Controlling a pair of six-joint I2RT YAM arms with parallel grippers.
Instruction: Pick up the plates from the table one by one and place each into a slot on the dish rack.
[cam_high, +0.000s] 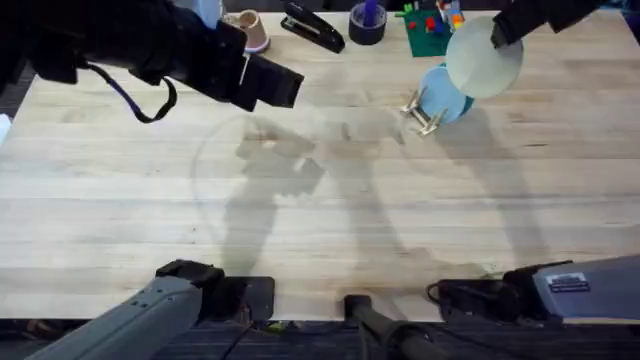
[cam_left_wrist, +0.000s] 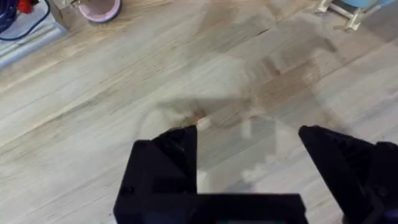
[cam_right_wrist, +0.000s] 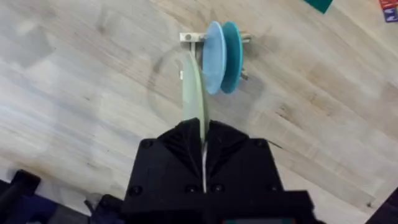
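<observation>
A: Left tool (cam_left_wrist: 249, 149) hangs wide open, empty, at 10 o'clock over the counter (cam_high: 300, 220).

B: Right tool (cam_right_wrist: 202, 140) pinches the cream plate (cam_high: 484, 58) above the dish rack (cam_high: 425, 115), 2 o'clock. Align edge-on with the free slot beside the blue plates (cam_right_wrist: 219, 56); lower vertically.

Left gripper (cam_left_wrist: 249, 162) jaws apart, right gripper (cam_right_wrist: 203, 134) apparently clamped, both arms raised.
</observation>
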